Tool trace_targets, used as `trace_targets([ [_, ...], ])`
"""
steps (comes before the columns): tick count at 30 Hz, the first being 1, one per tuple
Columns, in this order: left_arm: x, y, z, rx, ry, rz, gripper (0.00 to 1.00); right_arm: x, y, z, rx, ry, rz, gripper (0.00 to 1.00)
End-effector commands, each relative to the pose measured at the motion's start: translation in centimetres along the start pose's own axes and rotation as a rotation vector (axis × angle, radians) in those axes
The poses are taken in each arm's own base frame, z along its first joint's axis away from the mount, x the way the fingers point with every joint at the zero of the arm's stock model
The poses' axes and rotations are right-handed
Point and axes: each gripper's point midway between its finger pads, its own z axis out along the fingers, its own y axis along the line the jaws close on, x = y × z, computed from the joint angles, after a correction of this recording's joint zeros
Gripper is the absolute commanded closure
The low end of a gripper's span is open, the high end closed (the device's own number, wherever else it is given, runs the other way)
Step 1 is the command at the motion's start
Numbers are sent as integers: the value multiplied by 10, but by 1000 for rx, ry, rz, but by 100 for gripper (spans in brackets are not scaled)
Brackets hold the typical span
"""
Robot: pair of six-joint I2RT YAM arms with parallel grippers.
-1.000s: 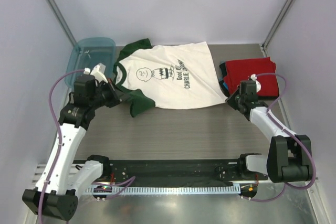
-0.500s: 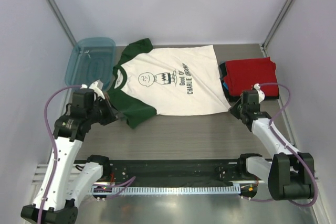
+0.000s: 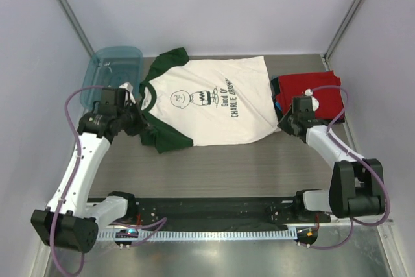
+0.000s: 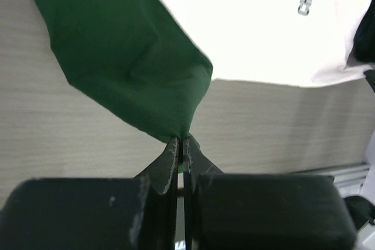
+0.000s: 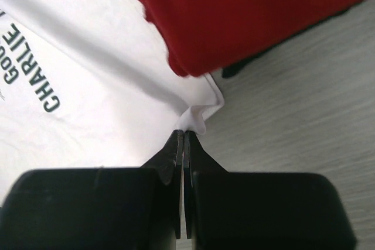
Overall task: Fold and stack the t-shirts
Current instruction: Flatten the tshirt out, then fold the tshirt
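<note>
The white t-shirt (image 3: 214, 105) with dark green sleeves and black chest print lies spread face up on the table. My left gripper (image 3: 146, 133) is shut on the edge of the near green sleeve (image 4: 123, 57), which pinches to a point at the tips of the left gripper (image 4: 181, 140). My right gripper (image 3: 284, 123) is shut on the white hem corner (image 5: 199, 118), as the closed tips of the right gripper (image 5: 183, 133) show. A folded red t-shirt (image 3: 316, 92) tops a stack at the right, with dark and blue cloth (image 3: 277, 103) peeking out beneath it.
A teal plastic tub (image 3: 110, 72) stands at the back left, just beyond the shirt's collar. The red stack (image 5: 234, 10) lies right next to the held hem corner. Grey walls close in the table on both sides and at the back.
The shirt has been drawn flat and straightened from its skewed lie. Since half a second ago both grippers have shifted slightly away from the near edge, still holding the sleeve and the hem.
</note>
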Motion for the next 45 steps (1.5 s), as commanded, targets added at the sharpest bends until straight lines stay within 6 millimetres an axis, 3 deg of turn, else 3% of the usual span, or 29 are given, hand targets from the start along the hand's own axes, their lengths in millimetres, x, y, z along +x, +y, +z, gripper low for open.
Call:
trace_targets([
  [1,-53,-19,-14,31,-165,46,100,-36,27,2,-34,-77,-18,99],
  [8,-98,-16,-10,-28,-217,48,100,-53,51,27,-30,-56,-21,99],
  [12,-124,-13,5,-57,-202,31,100,-64,69,43,-39,-48,-24,99],
  [13,-126,-10,18,-76,-170,26,100,-66,70,45,-33,-51,-21,99],
  [18,-150,-13,38,-89,-159,13,100,-86,81,55,-17,-85,-16,99],
  [23,-159,-15,59,-76,-124,-11,100,-98,88,67,0,-93,-20,99],
  [29,-185,-17,71,-112,-139,-15,100,-106,89,79,24,-101,-13,99],
  [38,-214,-23,78,-125,-170,-5,100,-114,94,85,27,-105,-10,99],
  [45,-222,-14,82,-181,-146,3,100,-120,102,87,8,-109,-9,99],
])
